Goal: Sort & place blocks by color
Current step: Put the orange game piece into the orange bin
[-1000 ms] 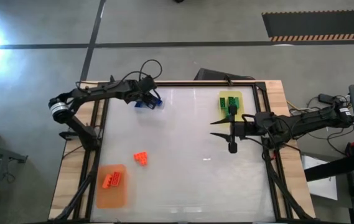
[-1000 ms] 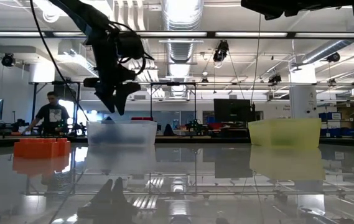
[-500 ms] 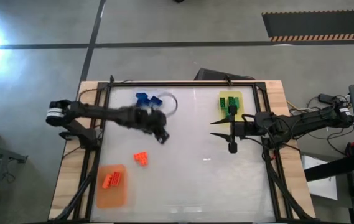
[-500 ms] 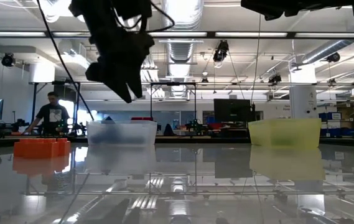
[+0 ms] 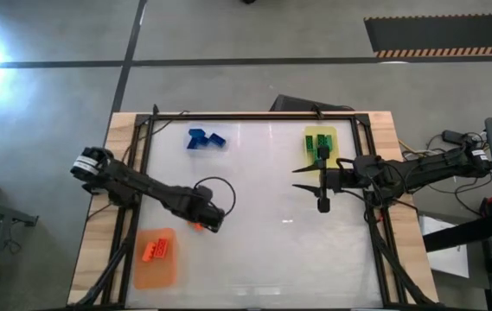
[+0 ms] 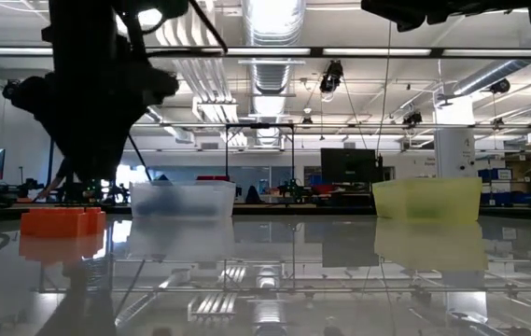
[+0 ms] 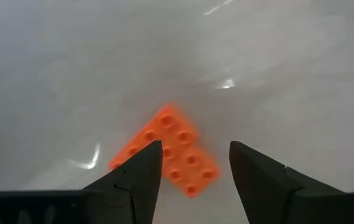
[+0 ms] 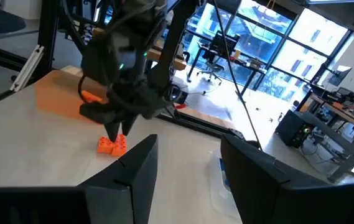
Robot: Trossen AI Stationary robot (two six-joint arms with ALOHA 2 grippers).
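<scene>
A loose orange block cluster (image 7: 167, 150) lies flat on the white table, left of middle (image 5: 195, 226). My left gripper (image 7: 195, 147) hovers just above it, open, one finger on each side and apart from it (image 5: 206, 219). Another orange block (image 5: 155, 249) rests on the orange mat (image 5: 155, 272). Blue blocks (image 5: 204, 139) lie at the far left, and green blocks (image 5: 321, 149) sit on the yellow mat (image 5: 319, 134). My right gripper (image 5: 306, 180) waits, open, near the green blocks, and its fingers (image 8: 140, 163) hold nothing.
The table's black frame rails (image 5: 142, 173) run along its left and right sides. A cable loop (image 5: 215, 192) trails from the left wrist. Bare white table (image 5: 263, 250) spreads between the arms and toward the near edge. In the low view the left arm (image 6: 88, 93) blocks the left part.
My left gripper has swung quickly from the blue blocks at the far left toward the near edge and has come down over the loose orange cluster. The blue blocks stay where they were. The right arm has kept still.
</scene>
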